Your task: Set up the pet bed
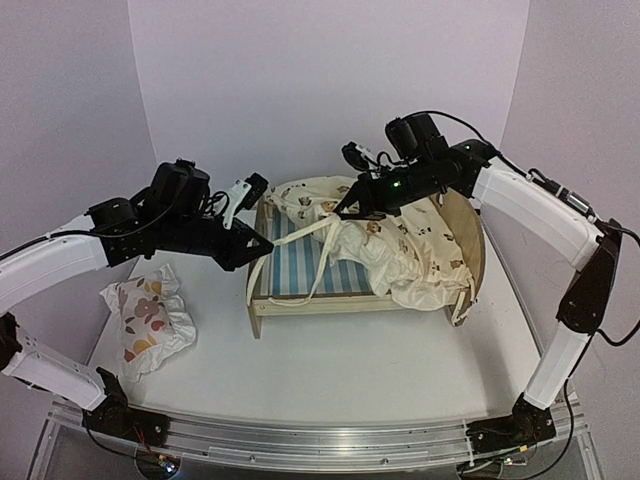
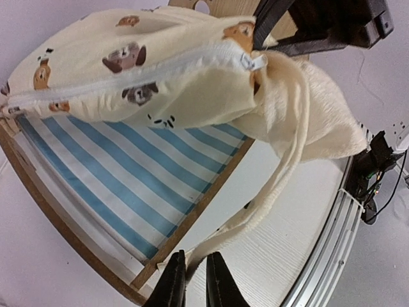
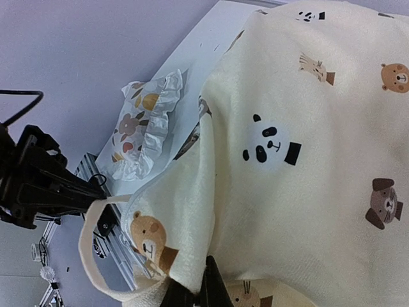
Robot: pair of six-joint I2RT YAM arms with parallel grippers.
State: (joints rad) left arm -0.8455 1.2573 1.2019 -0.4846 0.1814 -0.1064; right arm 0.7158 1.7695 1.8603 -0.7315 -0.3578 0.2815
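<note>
Cushion (image 1: 405, 250) is draping over bed (image 1: 320, 303), right gripper (image 3: 199, 293) clamping its edge, left gripper (image 2: 195, 263) jaws standing slightly apart at tie (image 2: 291, 160) end.

Readable text: none in any view.
Print on the cushion (image 1: 410, 250), lying over the pet bed (image 1: 310, 303): animal faces only, no letters or numbers.

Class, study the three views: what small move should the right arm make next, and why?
Probably draw the cushion left and lower it flat. The right fingers pinch it, lifted and bunched over the right half of the pet bed, while the striped base lies bare on the left.
</note>
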